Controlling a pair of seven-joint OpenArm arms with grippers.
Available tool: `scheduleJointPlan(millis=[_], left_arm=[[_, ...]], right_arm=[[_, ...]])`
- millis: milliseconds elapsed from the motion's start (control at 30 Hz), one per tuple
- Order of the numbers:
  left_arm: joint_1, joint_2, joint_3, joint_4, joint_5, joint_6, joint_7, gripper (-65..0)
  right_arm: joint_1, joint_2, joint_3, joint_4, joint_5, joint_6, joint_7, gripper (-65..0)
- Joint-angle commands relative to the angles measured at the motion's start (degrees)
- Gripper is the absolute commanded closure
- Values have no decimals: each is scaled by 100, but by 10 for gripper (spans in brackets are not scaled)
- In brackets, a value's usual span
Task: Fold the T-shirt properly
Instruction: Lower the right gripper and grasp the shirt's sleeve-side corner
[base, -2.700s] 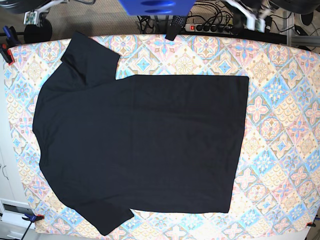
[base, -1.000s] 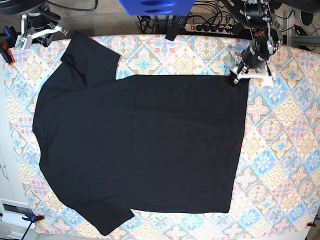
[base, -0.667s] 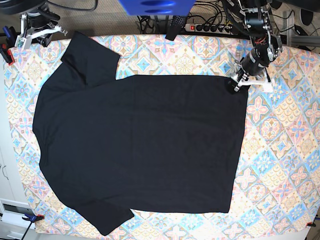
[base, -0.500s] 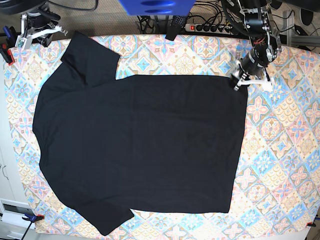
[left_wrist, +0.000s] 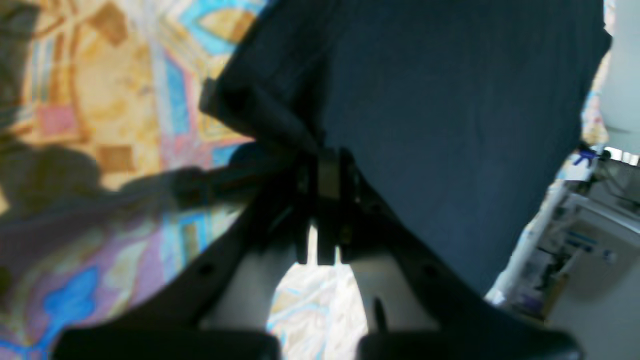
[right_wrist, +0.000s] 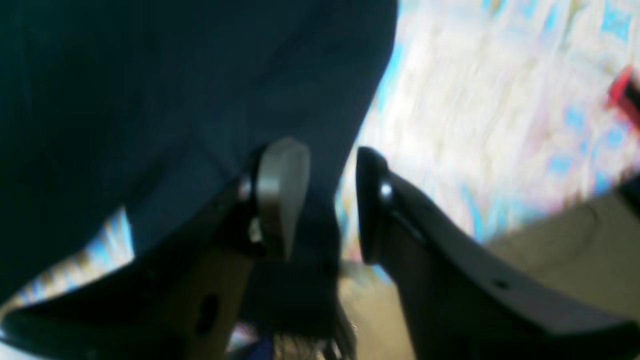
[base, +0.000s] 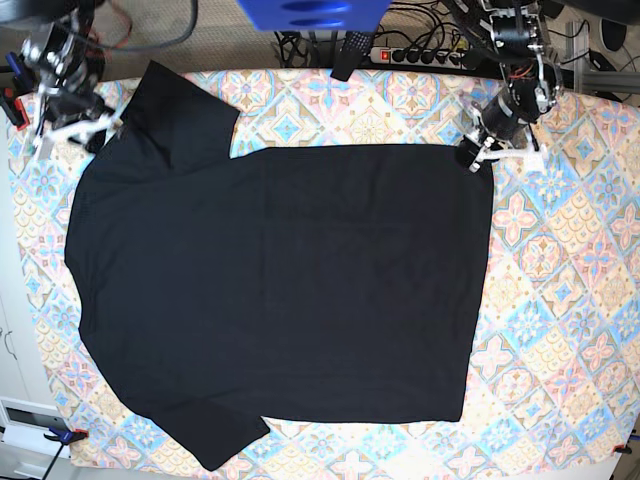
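My left end effector is now clamped on the T-shirt hem corner, lifting it off the tabletop — my right end effector, fingers apart, has dropped beside the sleeve.

T-shirt lies flat, spread across the patterned surface, collar end toward the view's left. Left tool sits at the shirt's upper right hem corner. Right tool is near the upper left sleeve. Left jaws shut, right jaws apart.
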Motion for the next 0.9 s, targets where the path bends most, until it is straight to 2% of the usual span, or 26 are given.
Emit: scheduleJointPlan(millis=[0,200,500,633,733,867], left_arm=[[-19,-78,-21,76,-91,-43,-25,0],[-10,-87,-21,76,-109,-43,-25,0],[-10,-87,-21,76,-91,-43,-25,0],[-10,-87,-21,76,-91,-43,-25,0],[-10,-87,-21,67,-82,-43,-25,0],[-19,-87,-12,67,-82,-43,-25,0]], right_arm=[[9,31,35,-2,27,21,-72,-222],[466,31,35,-600,27,21,-433,-225],[457,31,9,-1268,27,21,-424,-228],[440,13,9,-1294,27,21,-450,-283],[440,-136,9,-1294,27,21,-459,-325],[448,-330,0,-1303,27,21,-459,-340]])
